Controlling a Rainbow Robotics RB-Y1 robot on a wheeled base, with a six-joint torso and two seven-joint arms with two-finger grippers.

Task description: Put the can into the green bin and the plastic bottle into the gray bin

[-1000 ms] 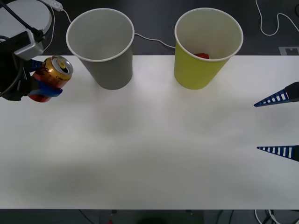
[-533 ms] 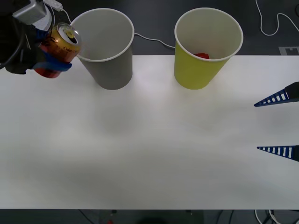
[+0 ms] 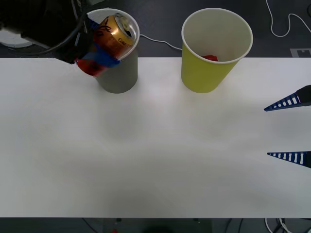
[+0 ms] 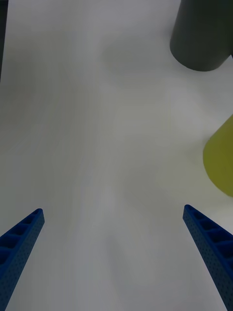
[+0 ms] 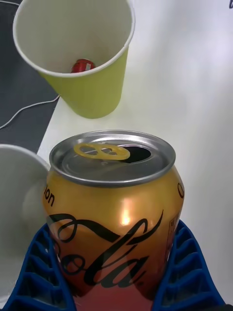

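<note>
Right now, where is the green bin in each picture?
Front view: the green bin stands at the table's far edge, right of centre, beside the gray bin.
Right wrist view: just its yellow-green side at the picture's edge, near the gray bin's dark side.
Left wrist view: beyond the can that the left gripper holds, something red inside it.
Shared landmark: the gray bin next to it.

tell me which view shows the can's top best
The left wrist view: the can, held in the left gripper, shows its open pull-tab top close up. The front view shows it small and tilted.
</note>
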